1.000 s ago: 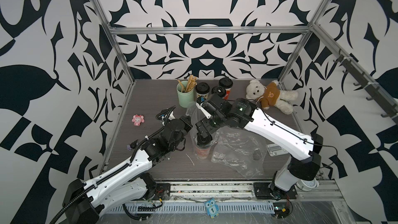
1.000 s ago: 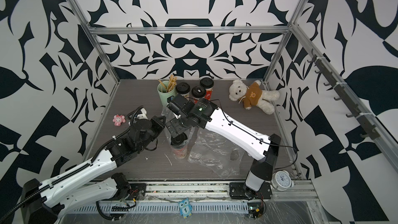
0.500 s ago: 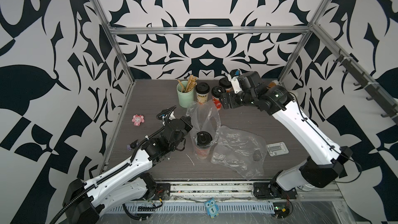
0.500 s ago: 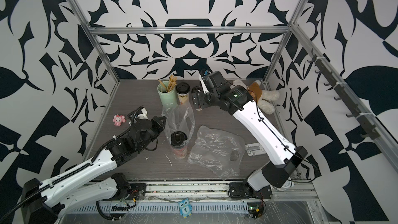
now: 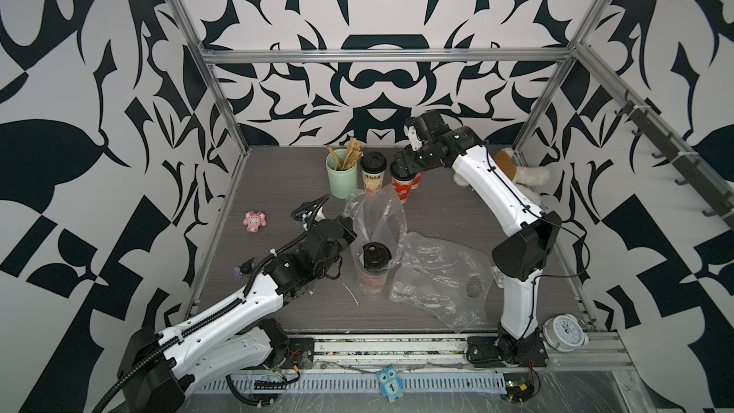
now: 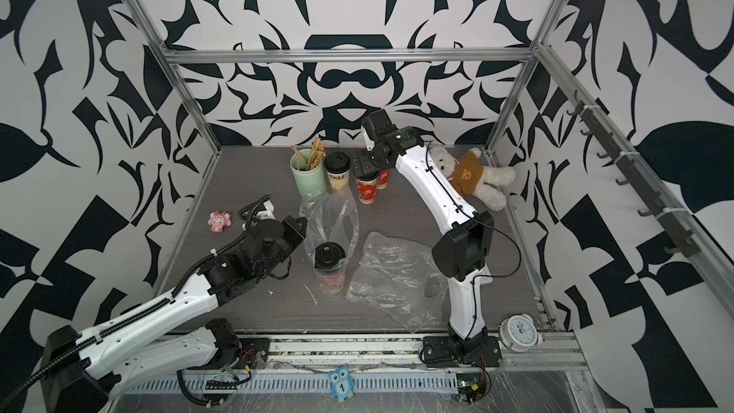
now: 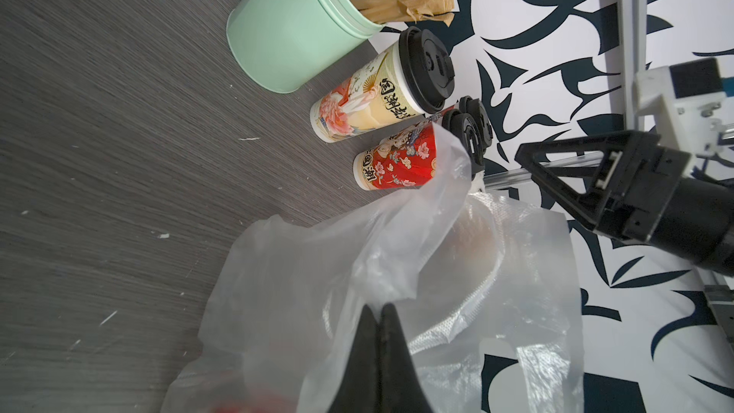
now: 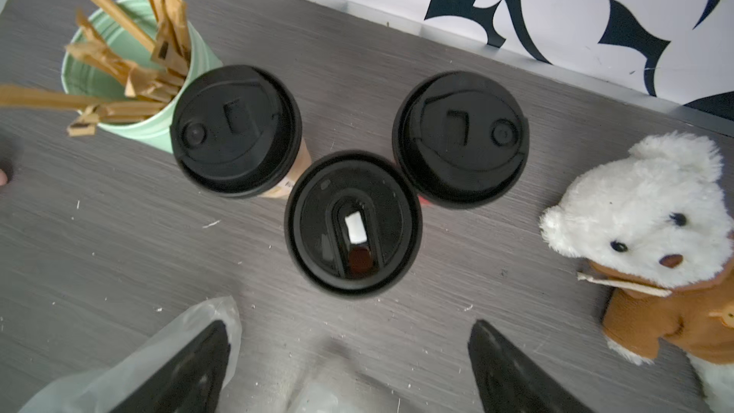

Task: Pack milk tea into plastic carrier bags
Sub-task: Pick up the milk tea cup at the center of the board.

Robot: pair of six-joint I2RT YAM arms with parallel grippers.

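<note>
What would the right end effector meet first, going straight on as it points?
Probably the black lid of the middle red cup in the back group; the open right end effector points down at it, depth unclear.

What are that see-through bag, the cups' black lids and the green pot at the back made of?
The see-through bag looks like thin glossy plastic film: it crinkles, and the cup inside shows through. The black lids seem moulded plastic, slightly shiny, with pressed-in shapes. The green pot has a smooth matt wall and ridged rim; painted metal or plastic, I cannot tell.
</note>
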